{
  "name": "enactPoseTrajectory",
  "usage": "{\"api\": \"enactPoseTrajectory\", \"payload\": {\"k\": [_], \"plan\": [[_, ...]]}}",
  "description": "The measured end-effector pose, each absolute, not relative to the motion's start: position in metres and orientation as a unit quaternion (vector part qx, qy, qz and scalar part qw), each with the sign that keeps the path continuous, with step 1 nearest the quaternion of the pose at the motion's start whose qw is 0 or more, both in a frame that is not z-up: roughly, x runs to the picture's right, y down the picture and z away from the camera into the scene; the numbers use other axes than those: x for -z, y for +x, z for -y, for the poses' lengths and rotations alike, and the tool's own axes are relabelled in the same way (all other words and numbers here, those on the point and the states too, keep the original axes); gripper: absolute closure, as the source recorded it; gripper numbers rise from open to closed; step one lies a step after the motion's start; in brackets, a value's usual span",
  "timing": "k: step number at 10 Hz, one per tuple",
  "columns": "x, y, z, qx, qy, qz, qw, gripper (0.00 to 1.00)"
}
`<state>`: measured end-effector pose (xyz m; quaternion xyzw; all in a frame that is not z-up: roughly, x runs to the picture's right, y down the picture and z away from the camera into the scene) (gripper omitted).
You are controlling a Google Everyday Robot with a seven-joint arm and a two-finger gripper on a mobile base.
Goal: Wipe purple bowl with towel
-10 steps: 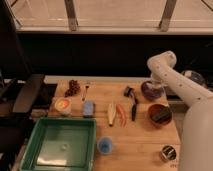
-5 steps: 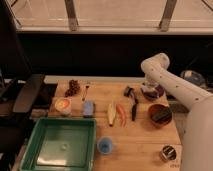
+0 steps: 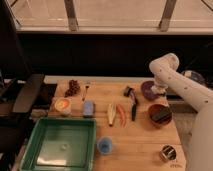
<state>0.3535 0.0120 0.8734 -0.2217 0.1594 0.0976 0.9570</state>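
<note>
The purple bowl, small, round and dark, sits upright near the bench's far right corner, with the gripper down at its right rim over a pale bit of the towel, mostly hidden.

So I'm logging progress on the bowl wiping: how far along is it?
Reaching the bowl looks done: the gripper is down at the purple bowl on the table's far right side, with a pale cloth, apparently the towel, at its tip on the rim. The wiping itself seems to be in hand. How much of the inside is wiped cannot be told, and lifting the towel away is left.
</note>
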Motion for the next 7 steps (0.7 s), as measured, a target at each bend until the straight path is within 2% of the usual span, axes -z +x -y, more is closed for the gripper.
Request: {"api": "enactPoseTrajectory", "payload": {"k": [4, 7], "plan": [[-0.907, 0.329, 0.032, -0.067, -0.196, -0.145, 0.967, 1.00], [-0.921, 0.313, 0.033, -0.070, -0.192, -0.115, 0.972, 1.00]]}}
